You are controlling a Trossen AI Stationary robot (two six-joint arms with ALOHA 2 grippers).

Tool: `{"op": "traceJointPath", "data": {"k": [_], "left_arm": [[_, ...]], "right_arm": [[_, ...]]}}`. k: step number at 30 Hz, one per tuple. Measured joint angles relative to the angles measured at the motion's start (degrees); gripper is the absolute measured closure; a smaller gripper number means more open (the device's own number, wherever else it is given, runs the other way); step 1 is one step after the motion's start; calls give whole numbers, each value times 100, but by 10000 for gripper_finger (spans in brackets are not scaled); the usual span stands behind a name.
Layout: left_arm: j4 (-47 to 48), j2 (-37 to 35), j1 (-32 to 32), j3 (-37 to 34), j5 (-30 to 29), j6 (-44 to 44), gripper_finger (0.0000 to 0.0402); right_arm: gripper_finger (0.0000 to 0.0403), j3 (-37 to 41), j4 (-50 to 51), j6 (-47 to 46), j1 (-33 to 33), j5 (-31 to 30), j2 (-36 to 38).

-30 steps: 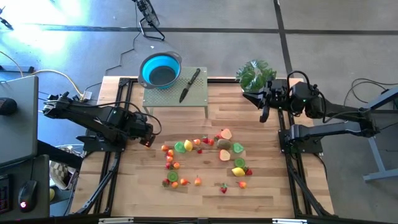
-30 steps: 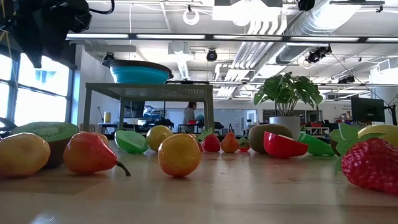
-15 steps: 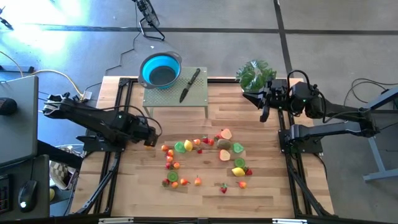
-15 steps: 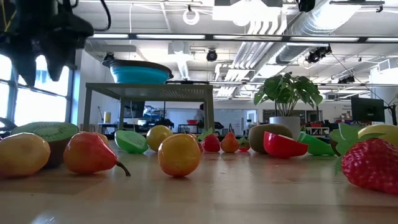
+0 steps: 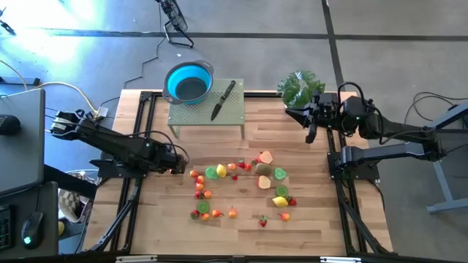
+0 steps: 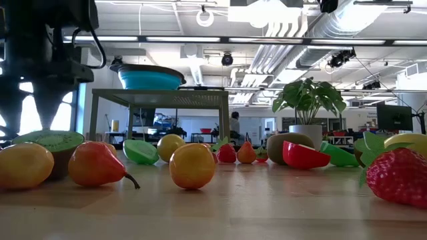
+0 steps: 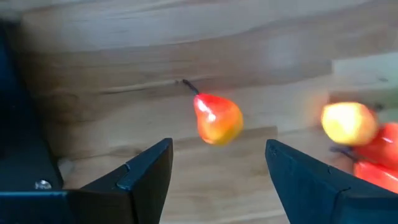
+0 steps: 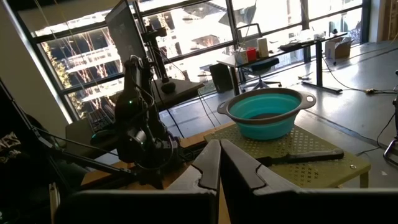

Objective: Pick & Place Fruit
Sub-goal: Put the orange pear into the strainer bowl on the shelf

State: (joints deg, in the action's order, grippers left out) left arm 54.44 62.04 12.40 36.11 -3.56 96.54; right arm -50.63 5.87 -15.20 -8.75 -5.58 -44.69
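Small toy fruit pieces point(image 5: 241, 186) lie scattered on the wooden table point(image 5: 314, 219), each resting on the tabletop. My left gripper point(image 5: 178, 165) points down at the cluster's left end, open, low above the table. In its wrist view a red-orange pear point(image 7: 217, 118) lies on the wood just ahead of the open fingers point(image 7: 219, 152), touching neither; an orange fruit point(image 7: 348, 123) lies beside it. The low view shows the gripper point(image 6: 31, 123) just above a kiwi half point(image 6: 48, 141). My right gripper point(image 5: 311, 130) waits shut, level, high at the table's far right.
A blue bowl point(image 5: 189, 82) and a black-handled knife point(image 5: 223, 100) sit on a small green perforated stand point(image 5: 206, 113) at the far edge. A leafy potted plant point(image 5: 298, 88) stands at the far right. Bare wood lies along the near edge.
My left gripper has come straight down toward the table at the left end of the fruit cluster, rolling a little about its own axis as it sank. The fruit has stayed where it was.
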Motion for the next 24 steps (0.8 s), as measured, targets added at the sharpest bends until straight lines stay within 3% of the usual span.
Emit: {"op": "traceJointPath", "data": {"k": [9, 24], "left_arm": [[-930, 0, 0, -415, -258, 319, 153], [-1043, 300, 0, -644, -253, 734, 154]], "right_arm": [[401, 0, 0, 0, 0, 0, -2], [401, 0, 0, 1, 0, -2, -7]]}}
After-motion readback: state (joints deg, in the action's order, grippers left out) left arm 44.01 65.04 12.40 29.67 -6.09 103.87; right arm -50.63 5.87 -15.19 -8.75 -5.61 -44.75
